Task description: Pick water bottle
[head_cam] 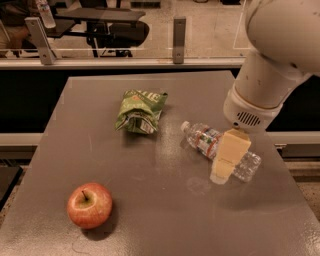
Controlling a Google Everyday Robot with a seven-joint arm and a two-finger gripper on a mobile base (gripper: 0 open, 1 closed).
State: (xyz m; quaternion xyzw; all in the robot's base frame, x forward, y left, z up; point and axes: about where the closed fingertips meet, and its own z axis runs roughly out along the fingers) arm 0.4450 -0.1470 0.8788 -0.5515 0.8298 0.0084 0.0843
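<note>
The water bottle (204, 139) lies on its side on the grey table (165, 210), right of centre. It is clear ribbed plastic with a white cap pointing up-left and a red, green and white label. My gripper (226, 159) hangs from the white arm (270, 75) at the right. Its cream-coloured end is directly over the middle of the bottle and hides that part. The bottle's base (248, 166) shows to the gripper's right.
A crumpled green chip bag (140, 110) lies at the table's centre back. A red apple (89, 205) sits at the front left. A glass barrier with metal posts (179, 33) runs along the far edge; a small distant bottle (45, 13) stands beyond it.
</note>
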